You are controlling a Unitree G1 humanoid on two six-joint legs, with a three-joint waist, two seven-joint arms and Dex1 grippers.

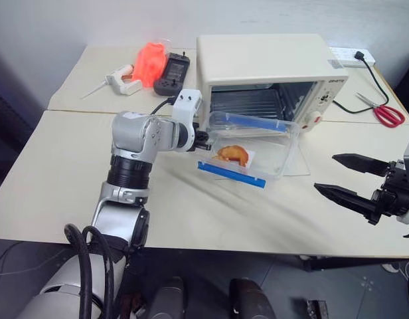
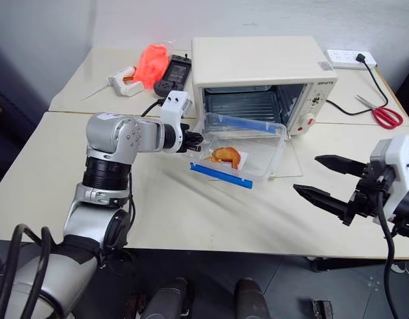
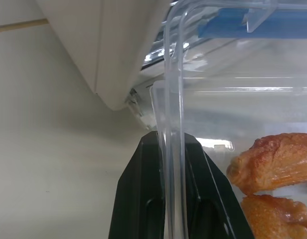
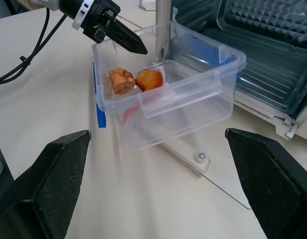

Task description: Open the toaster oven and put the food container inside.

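The cream-white toaster oven (image 1: 264, 56) stands at the back of the table with its glass door (image 1: 294, 163) folded down flat. The clear food container (image 1: 257, 143), with blue clips and orange-brown food (image 3: 273, 159) inside, hangs tilted over the door, just in front of the oven's opening. My left gripper (image 1: 206, 138) is shut on the container's left end wall, its black fingers (image 3: 143, 199) pinching the clear wall. My right gripper (image 1: 325, 172) hovers open to the right of the door, apart from the container, fingers pointing toward it.
Red scissors (image 1: 388, 114) and a white power strip (image 1: 354, 56) with a black cable lie right of the oven. Left of the oven lie an orange-red object (image 1: 150, 63), a black device (image 1: 172, 73) and a white hand tool (image 1: 118, 80).
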